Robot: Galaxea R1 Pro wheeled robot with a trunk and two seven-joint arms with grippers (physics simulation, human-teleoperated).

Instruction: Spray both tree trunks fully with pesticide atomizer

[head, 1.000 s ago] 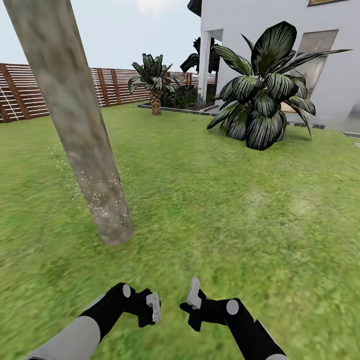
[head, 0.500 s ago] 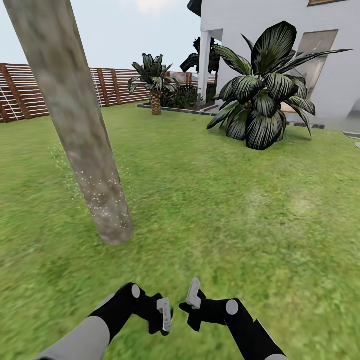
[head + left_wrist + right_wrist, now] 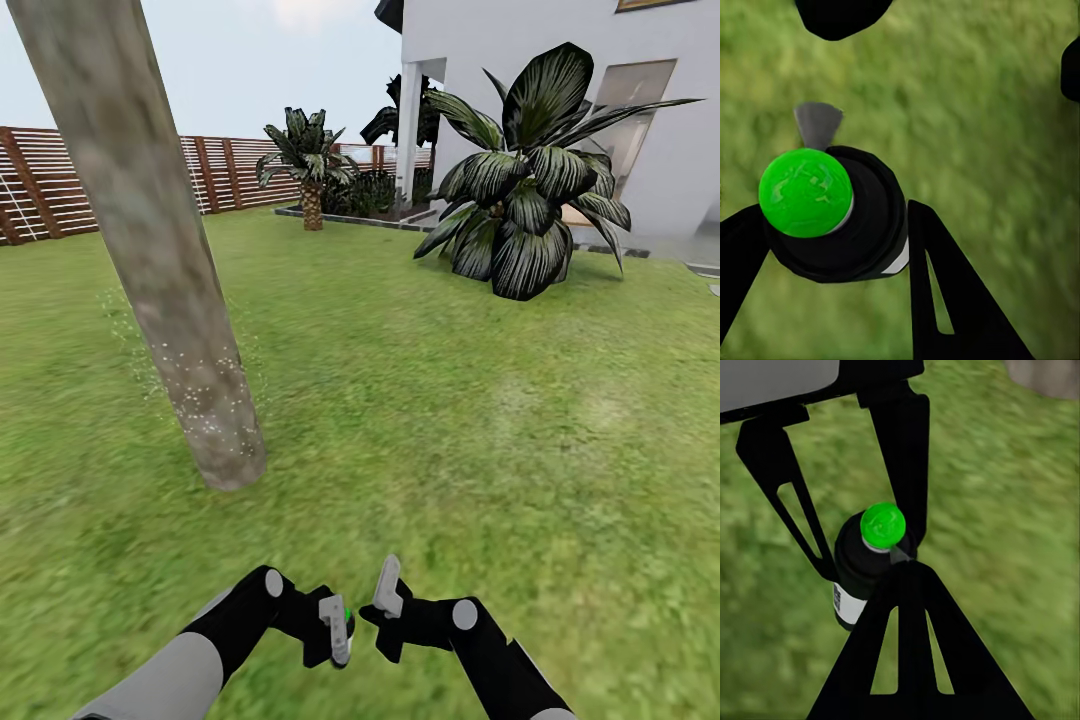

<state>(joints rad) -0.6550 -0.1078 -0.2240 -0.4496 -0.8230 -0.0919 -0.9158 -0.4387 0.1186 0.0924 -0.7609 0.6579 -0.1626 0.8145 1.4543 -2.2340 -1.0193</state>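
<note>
A thick pale grey-brown tree trunk (image 3: 170,300) leans up at the head view's left, its lower part dotted with white specks (image 3: 205,390). Low in that view my left gripper (image 3: 335,630) is shut on the pesticide atomizer (image 3: 345,622), a small black bottle whose cap shows green. The left wrist view has the atomizer (image 3: 862,225) held between the two black fingers over grass. My right gripper (image 3: 388,592) sits just right of it, fingers together and holding nothing. In the right wrist view the atomizer (image 3: 862,562) stands just beyond the shut right gripper (image 3: 904,570).
Grass lawn (image 3: 450,420) spreads all around. A large dark-leaved shrub (image 3: 530,190) stands by the white house (image 3: 600,60) at the far right. A short palm (image 3: 310,165) and the brown slat fence (image 3: 60,180) line the back.
My left gripper has moved right with the atomizer, ending close beside the right gripper; the bottle's green cap now shows. The right arm and the view have stayed still.
</note>
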